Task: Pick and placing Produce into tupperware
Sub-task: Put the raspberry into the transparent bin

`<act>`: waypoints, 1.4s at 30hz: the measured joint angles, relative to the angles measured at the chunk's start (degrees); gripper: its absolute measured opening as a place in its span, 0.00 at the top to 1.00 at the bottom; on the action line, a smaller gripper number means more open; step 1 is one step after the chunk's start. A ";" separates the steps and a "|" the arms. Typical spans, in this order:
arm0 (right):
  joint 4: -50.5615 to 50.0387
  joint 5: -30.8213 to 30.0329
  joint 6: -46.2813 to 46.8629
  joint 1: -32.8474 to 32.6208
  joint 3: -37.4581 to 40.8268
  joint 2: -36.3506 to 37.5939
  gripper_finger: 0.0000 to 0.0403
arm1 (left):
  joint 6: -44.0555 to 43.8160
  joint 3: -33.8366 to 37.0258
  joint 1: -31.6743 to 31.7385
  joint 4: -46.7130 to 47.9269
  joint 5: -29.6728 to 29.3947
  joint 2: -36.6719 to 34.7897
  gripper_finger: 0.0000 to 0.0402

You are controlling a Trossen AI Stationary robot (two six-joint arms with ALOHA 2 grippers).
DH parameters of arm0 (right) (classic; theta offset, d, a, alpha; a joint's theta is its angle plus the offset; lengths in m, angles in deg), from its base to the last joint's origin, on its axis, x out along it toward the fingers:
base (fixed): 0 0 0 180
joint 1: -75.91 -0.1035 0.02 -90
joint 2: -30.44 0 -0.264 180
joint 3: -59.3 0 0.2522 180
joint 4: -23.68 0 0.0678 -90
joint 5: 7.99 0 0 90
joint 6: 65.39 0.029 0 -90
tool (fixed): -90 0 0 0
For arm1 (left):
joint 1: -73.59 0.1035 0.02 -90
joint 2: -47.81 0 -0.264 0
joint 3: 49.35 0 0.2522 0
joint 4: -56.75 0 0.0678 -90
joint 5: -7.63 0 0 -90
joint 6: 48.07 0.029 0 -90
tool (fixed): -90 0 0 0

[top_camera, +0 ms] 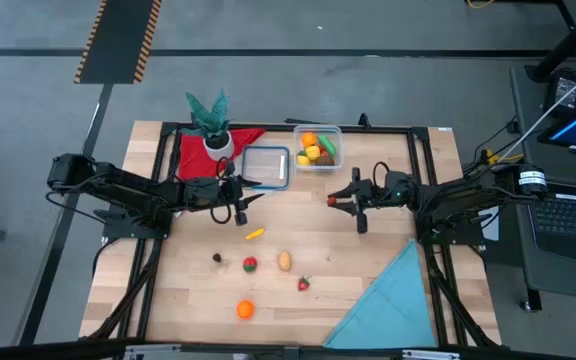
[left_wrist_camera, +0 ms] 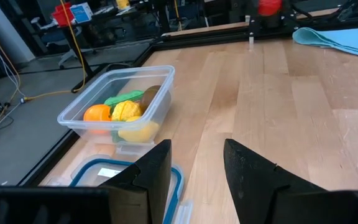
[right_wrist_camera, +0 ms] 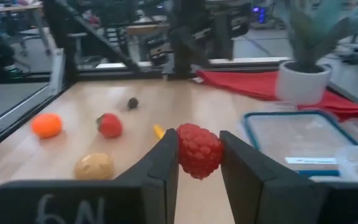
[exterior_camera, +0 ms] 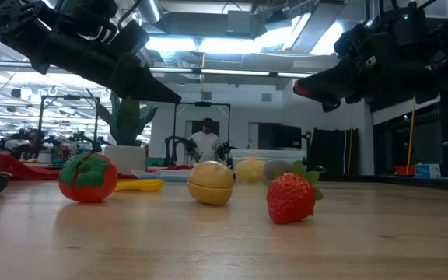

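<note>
produce is in two places right now — some small pieces already sit in the tupperware at the back of the table, and some lie loose on the wood near the front: a yellow piece, a small dark piece, a tomato, a potato, a strawberry and an orange.

one more piece, a red raspberry, is pinched tight between the fingers of the right gripper. that gripper hangs in the air, just in front of the tub and a bit to its right.

the left gripper has its fingers apart with nothing in them. it waits by the flat lid with the blue rim, just left of the tub.

i think the step now is to carry the raspberry to the tub. to do it well, the right arm should stay high enough to clear the wall, stop over the middle, come down a little, and only then let go — so the berry drops soft and does not bounce out. it should also keep away from the left arm, which is close by.
</note>
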 joint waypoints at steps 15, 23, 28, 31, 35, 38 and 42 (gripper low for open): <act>-1.03 -32.95 1.55 0.00 -0.38 -0.04 0.76 | 0.05 0.00 0.00 0.04 0.01 0.00 0.65; -1.05 -32.96 1.42 0.00 -0.38 -0.04 0.76 | 0.07 0.00 0.00 0.07 0.00 0.00 0.65; -0.65 -33.03 1.39 0.00 -0.53 -0.07 0.76 | 0.09 0.00 0.00 0.07 0.01 0.00 0.65; -0.89 -32.99 0.75 0.54 -1.97 -0.09 0.76 | 0.11 0.00 0.00 0.09 0.00 -0.02 0.65; -3.33 -32.94 -0.47 2.53 -4.75 -0.11 0.76 | 0.11 0.00 0.00 0.09 0.00 -0.02 0.65; -6.51 -32.96 0.40 5.08 -6.78 -0.11 0.76 | 0.12 0.00 0.00 0.60 0.00 -0.01 0.65; -8.93 -32.90 1.49 7.80 -9.17 -0.15 0.76 | 0.13 0.00 0.00 0.68 0.01 -0.01 0.65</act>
